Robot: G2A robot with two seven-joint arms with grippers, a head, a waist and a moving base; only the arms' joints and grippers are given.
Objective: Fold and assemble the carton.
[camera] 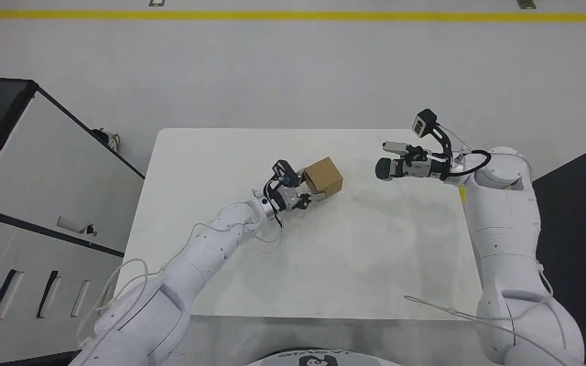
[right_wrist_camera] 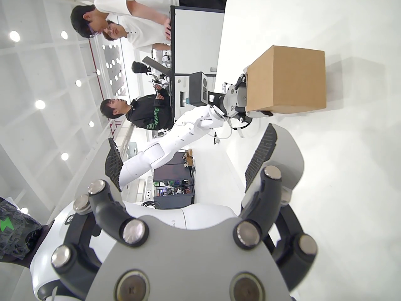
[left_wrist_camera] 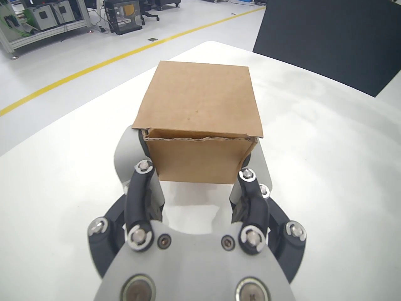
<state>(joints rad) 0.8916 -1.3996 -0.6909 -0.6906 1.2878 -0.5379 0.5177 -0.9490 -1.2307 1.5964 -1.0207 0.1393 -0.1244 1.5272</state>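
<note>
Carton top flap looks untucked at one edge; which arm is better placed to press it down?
Right, probably. The right gripper is open, free and faces the carton; the left gripper is clamped on its sides, steadying it.

The carton is matt brown cardboard with one ragged edge. The table is smooth, white and faintly glossy. The right gripper has ribbed black pads.
</note>
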